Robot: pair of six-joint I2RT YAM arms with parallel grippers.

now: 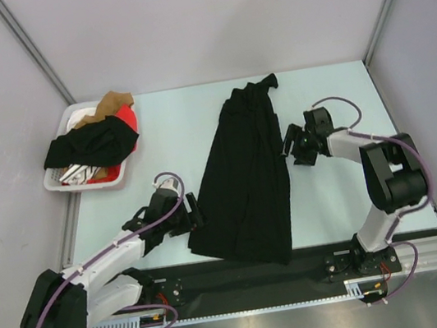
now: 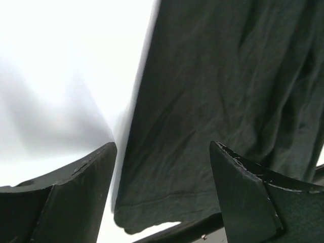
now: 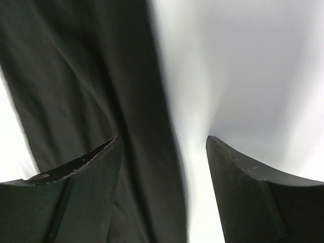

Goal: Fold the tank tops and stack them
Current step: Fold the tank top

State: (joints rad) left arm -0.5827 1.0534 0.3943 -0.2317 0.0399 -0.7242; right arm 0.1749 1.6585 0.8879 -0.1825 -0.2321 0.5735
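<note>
**Pale blue bench [image 1: 173, 138]: big black cloth tank top [image 1: 244, 168] looks half folded**

It lies long down the middle. Left gripper [image 1: 192, 211] and right gripper [image 1: 290, 147] sit at its side edges, jaws wide, empty. Next, I think: pinch the edges, fold again.

Plain grey walls [image 1: 203, 16] and 2 metal posts [image 1: 33, 52] enclose a pale tabletop [image 1: 170, 122].

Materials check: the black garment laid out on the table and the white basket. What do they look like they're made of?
Black tank top: soft matte knit cloth, possibly cotton jersey. It lies limp with fine creases and no sheen in the wrist views.
Basket: looks like rigid white plastic with a smooth moulded rim, though it is too small to confirm.
</note>
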